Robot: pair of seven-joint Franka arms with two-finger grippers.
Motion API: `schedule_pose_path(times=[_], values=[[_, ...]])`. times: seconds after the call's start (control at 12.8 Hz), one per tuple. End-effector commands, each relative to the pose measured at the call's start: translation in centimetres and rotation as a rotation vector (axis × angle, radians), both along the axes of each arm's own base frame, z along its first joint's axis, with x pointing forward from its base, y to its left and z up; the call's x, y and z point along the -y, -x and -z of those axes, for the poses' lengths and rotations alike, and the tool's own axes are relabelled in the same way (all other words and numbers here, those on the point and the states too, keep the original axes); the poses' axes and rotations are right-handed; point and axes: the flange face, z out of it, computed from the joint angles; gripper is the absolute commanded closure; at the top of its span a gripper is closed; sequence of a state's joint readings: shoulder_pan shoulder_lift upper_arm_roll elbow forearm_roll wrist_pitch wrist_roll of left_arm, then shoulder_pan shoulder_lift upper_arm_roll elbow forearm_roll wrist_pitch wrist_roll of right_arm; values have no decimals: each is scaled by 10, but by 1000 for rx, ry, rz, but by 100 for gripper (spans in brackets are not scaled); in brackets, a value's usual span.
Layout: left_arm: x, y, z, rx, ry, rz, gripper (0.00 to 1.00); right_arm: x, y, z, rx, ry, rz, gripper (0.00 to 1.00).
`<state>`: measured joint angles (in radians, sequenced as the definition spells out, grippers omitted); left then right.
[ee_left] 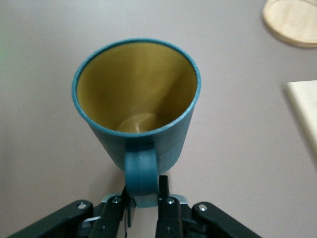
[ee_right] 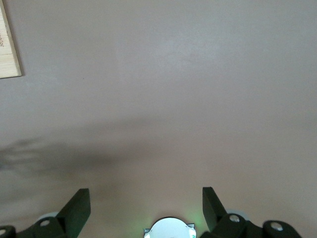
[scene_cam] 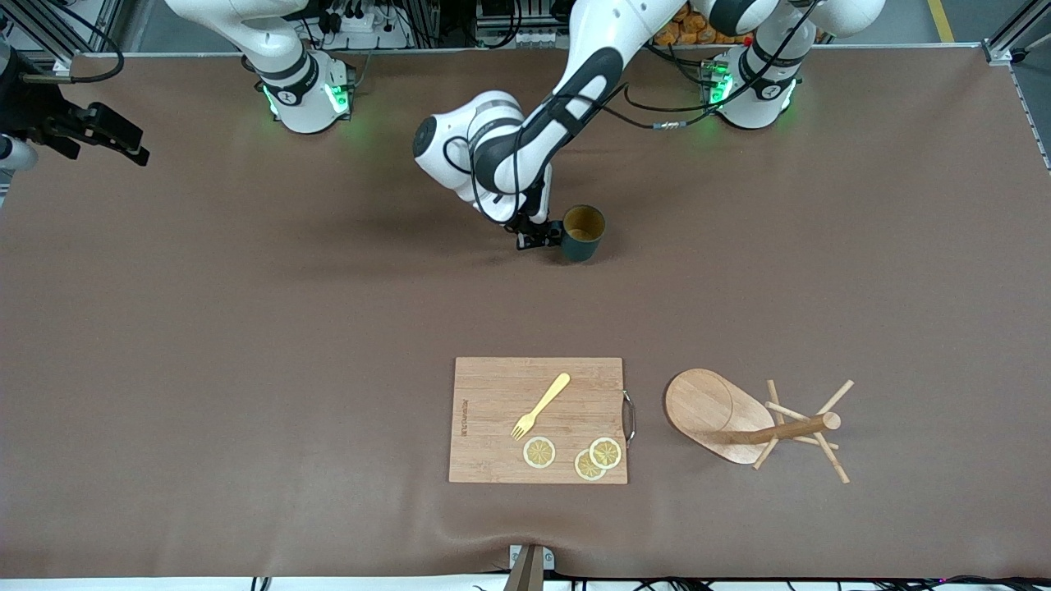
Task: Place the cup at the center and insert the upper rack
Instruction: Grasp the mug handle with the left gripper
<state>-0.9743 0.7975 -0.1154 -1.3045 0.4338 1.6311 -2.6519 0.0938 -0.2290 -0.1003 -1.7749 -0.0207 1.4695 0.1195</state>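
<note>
The dark teal cup [scene_cam: 584, 234] with a yellowish inside is held upright above the brown table, near its middle. My left gripper [scene_cam: 542, 237] is beside it, shut on the cup's handle; in the left wrist view the fingers [ee_left: 164, 188] clamp the handle of the cup [ee_left: 148, 144] from both sides. The wooden mug tree [scene_cam: 743, 420] stands upright nearer to the front camera, toward the left arm's end, its pegs sticking out. Its oval base also shows in the left wrist view [ee_left: 292, 20]. My right gripper [scene_cam: 123, 141] waits open and empty over the right arm's end of the table.
A rectangular wooden cutting board [scene_cam: 538, 420] lies beside the mug tree, nearer to the front camera than the cup, with a yellow fork [scene_cam: 540, 405] and three lemon slices [scene_cam: 539, 452] on it. Its corner shows in the right wrist view [ee_right: 7, 44].
</note>
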Motion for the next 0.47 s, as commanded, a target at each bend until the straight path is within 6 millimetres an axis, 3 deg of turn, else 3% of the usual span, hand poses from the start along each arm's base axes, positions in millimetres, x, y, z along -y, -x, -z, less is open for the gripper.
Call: schedule_pose_path(times=[0.0,0.23,0.39], values=[[-12,-23,-83,-40,99,38,100,12,0,-7,9,7,10,0],[-36,-54,-161,-69,254,58,100,15,0,-7,9,0,17,0],[-52,-71,-197,-68,339,62,100,14,1,-7,8,-3,16,0]])
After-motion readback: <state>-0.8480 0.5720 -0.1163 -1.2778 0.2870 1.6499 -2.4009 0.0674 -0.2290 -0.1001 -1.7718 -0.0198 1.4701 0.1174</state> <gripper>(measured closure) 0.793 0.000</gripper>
